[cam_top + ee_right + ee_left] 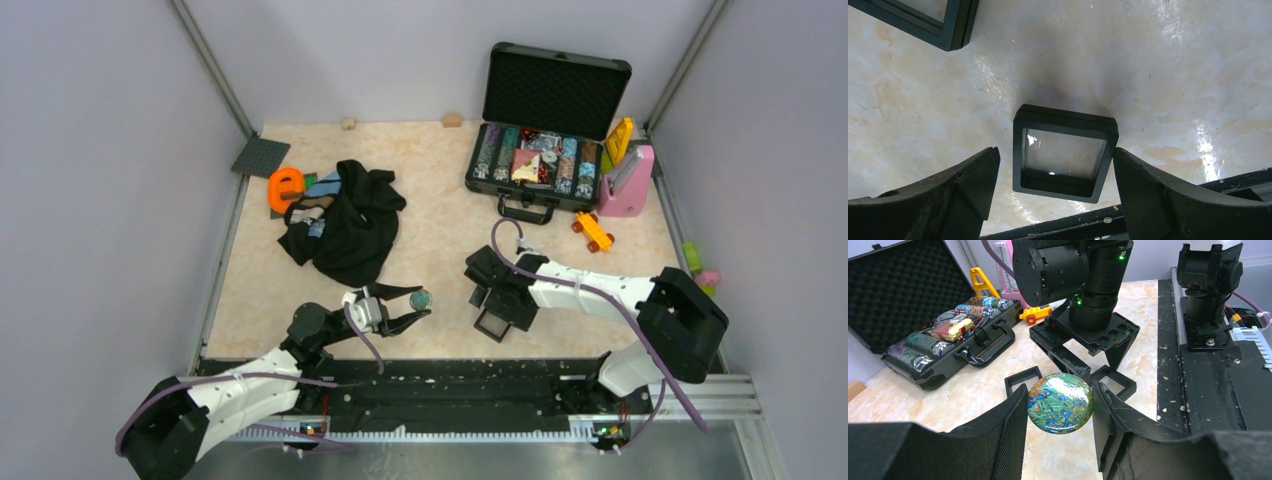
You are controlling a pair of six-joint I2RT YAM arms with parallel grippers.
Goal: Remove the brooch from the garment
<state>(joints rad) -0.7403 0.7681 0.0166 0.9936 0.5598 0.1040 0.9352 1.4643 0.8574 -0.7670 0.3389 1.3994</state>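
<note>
The brooch, a small round teal-green disc with a painted flower print, is held by its edges between my left gripper's fingers, above the table and right of the garment. It shows large in the left wrist view. The garment, a crumpled black top, lies at the back left, apart from the brooch. My right gripper is open and hovers over a square black frame that lies on the table between its fingers. A second frame lies beside it.
An open black case of poker chips stands at the back right, with a pink stand and an orange toy car beside it. An orange letter e and a grey baseplate lie by the garment.
</note>
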